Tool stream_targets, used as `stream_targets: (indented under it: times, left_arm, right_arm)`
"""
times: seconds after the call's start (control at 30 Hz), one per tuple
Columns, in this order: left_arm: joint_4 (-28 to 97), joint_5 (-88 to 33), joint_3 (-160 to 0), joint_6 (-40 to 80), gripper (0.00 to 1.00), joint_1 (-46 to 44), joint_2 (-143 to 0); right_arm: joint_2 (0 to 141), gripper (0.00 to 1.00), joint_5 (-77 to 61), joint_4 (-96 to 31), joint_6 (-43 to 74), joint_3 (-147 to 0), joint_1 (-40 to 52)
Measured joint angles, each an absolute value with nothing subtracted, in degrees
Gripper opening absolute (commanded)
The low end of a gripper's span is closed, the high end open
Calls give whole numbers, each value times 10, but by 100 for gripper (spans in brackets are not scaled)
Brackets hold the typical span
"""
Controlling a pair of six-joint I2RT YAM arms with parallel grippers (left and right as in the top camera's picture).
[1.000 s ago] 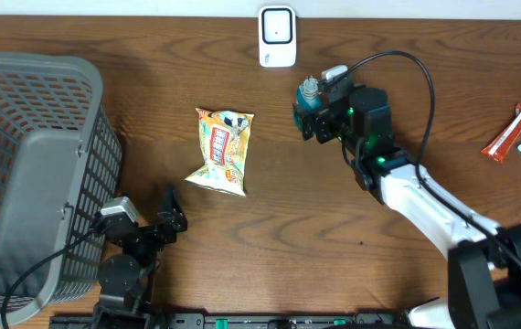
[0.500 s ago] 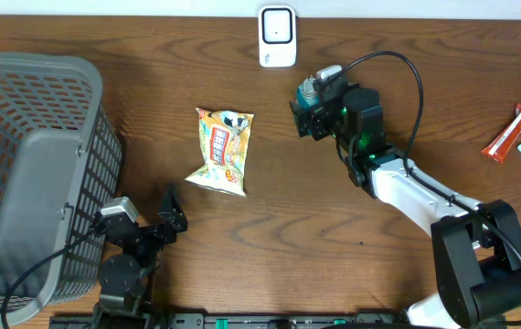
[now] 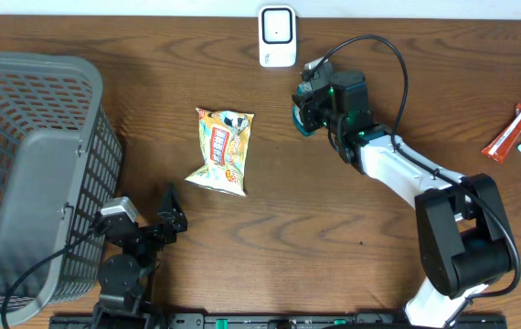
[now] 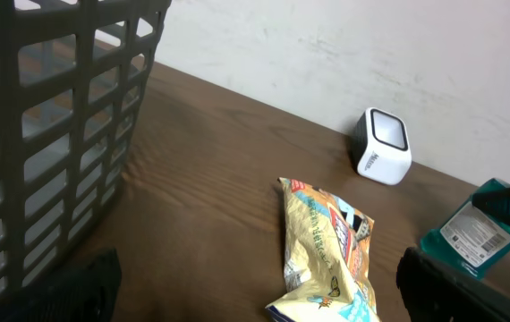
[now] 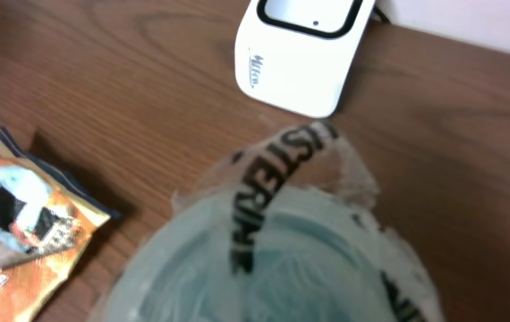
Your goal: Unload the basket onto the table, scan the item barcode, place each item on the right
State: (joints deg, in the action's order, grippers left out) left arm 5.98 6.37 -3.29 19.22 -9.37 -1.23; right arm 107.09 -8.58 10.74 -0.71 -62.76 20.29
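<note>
The right gripper pinches the teal bottle at 5 o'clock from the scanner, while the left gripper rests wide open and empty at 7 o'clock from the bag.

The basket walls off the whole left side. The left gripper sits just beside its near corner, with bare wood to its right. The bag lies mid-table, well apart from the basket, so a wide lane runs between them. A narrower bare strip between the bag and the bottle leads up to the scanner at the far edge. The right arm slants across the right half, from the near edge up to the bottle. Two wrapped snacks lie at the right edge. The near middle of the table is bare.
</note>
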Motion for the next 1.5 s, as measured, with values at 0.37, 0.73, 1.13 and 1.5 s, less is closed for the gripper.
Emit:
stream_targets:
  times: [0.37,0.73,1.13,1.5]
  left_arm:
    - [60,64,-33,192,98,-94,-12]
    - [60,64,-33,192,98,-94,-12]
    - [60,64,-33,192,98,-94,-12]
    - [60,64,-33,192,98,-94,-12]
  right_arm:
    - [990,1,-236,-70,29,-629,154]
    - [895,1,-616,-262,46,-629,65]
    - [895,1,-815,-315,-113,-629,66]
    - [895,1,-440,-147,-78,-629,145]
